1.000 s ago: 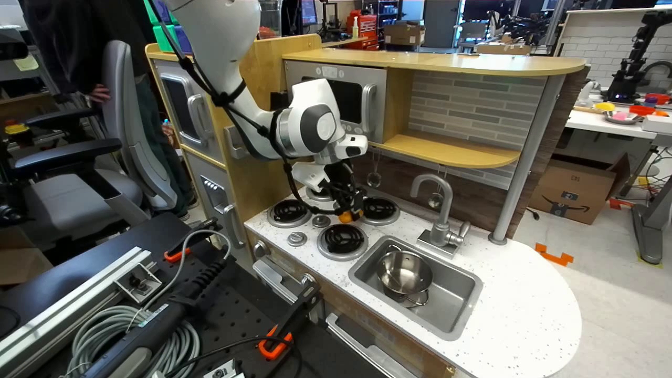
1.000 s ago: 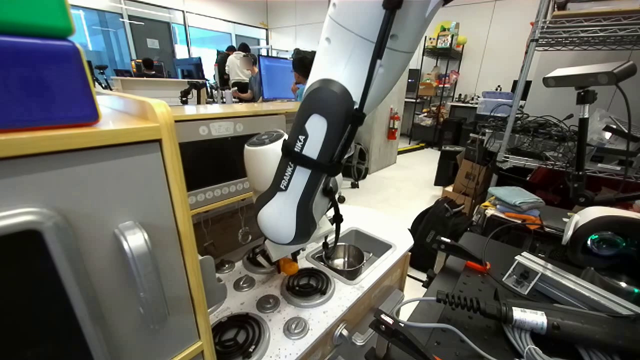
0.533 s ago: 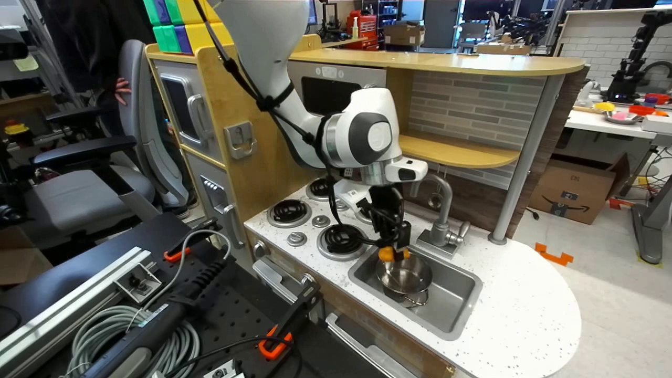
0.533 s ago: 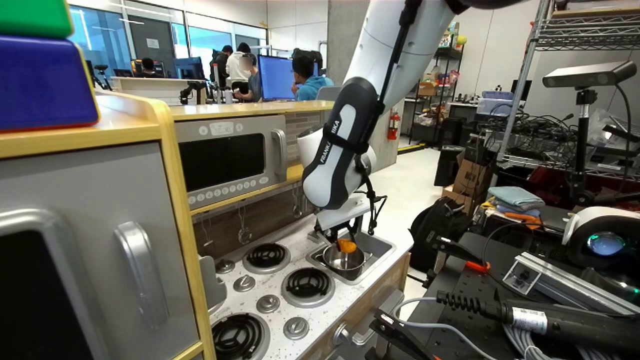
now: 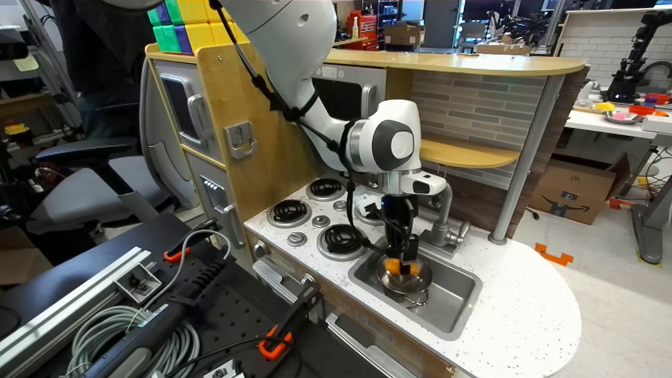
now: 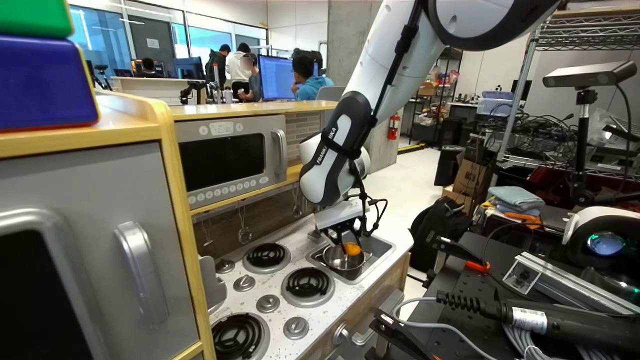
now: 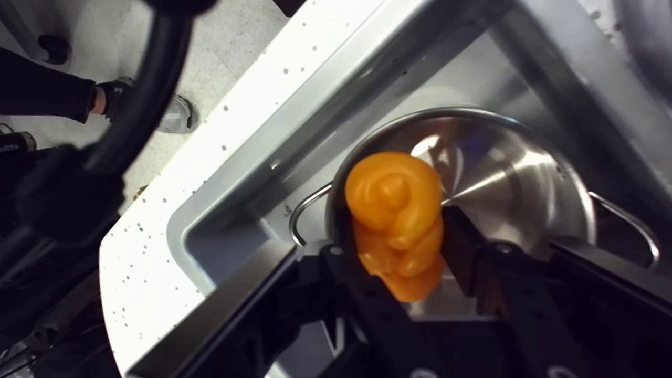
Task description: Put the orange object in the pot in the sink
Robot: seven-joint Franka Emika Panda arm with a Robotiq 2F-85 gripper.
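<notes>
Fingers (image 7: 464, 239) are pressing against the orange object (image 6: 353, 249) from both sides, so the gripper (image 7: 399, 223) is grasping it. The object is hanging at the mouth of the metal pot (image 7: 514, 194) (whether it is dipping below the rim, the views are leaving unclear), and in the wrist view it is covering one side of the opening, close to a wire handle (image 7: 295, 214). The pot is standing inside the grey sink (image 5: 446, 304), the faucet (image 5: 441, 234) is rising from the white counter (image 5: 525, 294) just beside it, and a black burner (image 5: 343, 240) is lying near the sink's edge.
</notes>
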